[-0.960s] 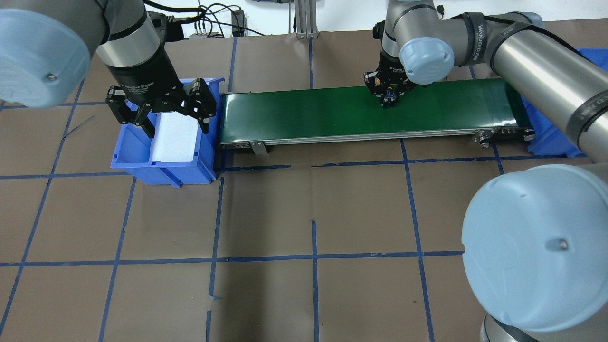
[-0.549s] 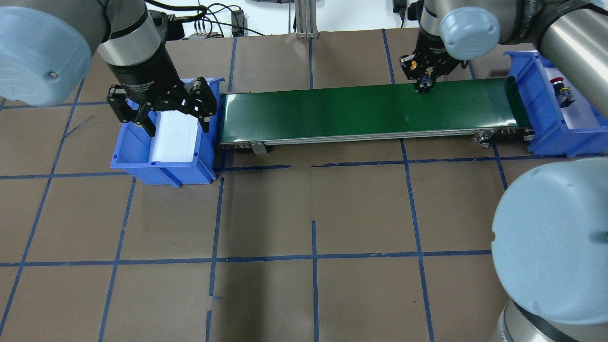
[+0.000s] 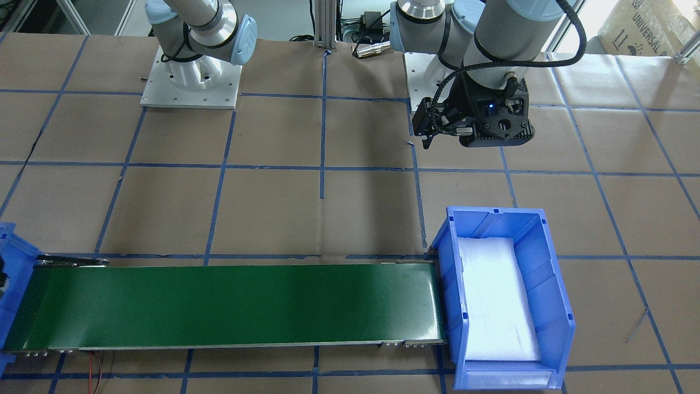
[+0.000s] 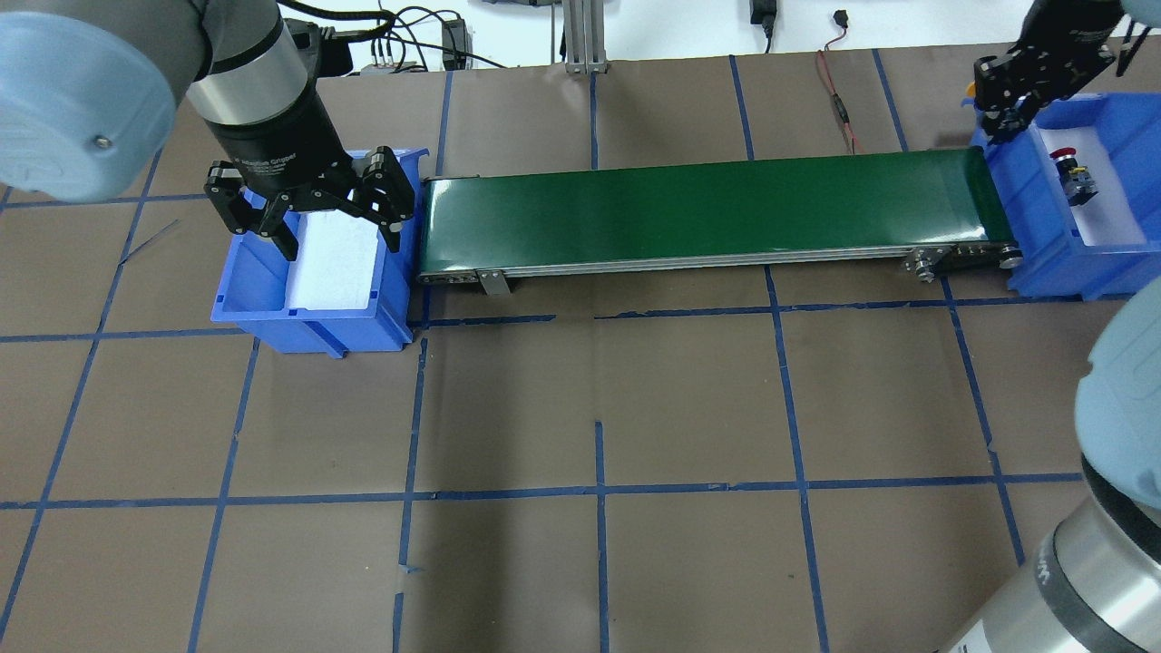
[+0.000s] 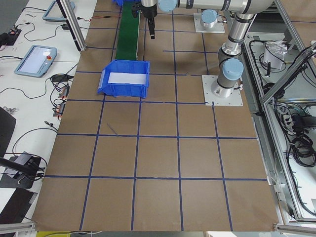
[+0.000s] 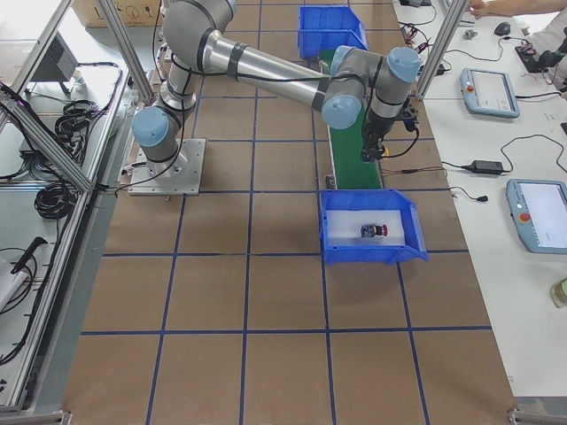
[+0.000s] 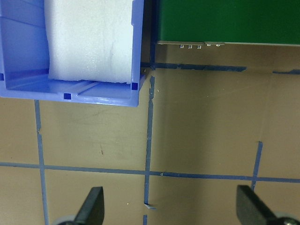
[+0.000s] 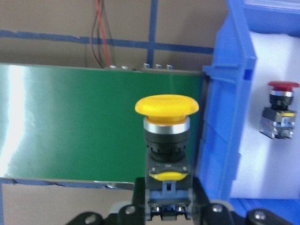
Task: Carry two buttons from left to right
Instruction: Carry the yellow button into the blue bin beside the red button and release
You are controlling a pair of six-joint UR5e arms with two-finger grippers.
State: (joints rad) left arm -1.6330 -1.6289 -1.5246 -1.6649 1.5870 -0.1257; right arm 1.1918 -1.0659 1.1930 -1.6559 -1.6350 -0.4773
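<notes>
The right gripper [image 8: 168, 210] pinches the yellow button [image 8: 167, 136] just short of the blue bin [image 8: 225, 122], so releasing now could drop it onto the belt [image 8: 70, 122].

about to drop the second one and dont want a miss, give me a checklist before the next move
1. Grip on yellow button: ok, sideways in the shut right gripper.
2. Gripper over right bin: not ok, it hangs at the bin's wall, by the end of the belt.
3. Landing spot: ok, bare foam beside the red button.
4. Left bin emptied: ok, only foam shows.
5. Left gripper clear of the drop: ok, open, at the belt's other end.
</notes>
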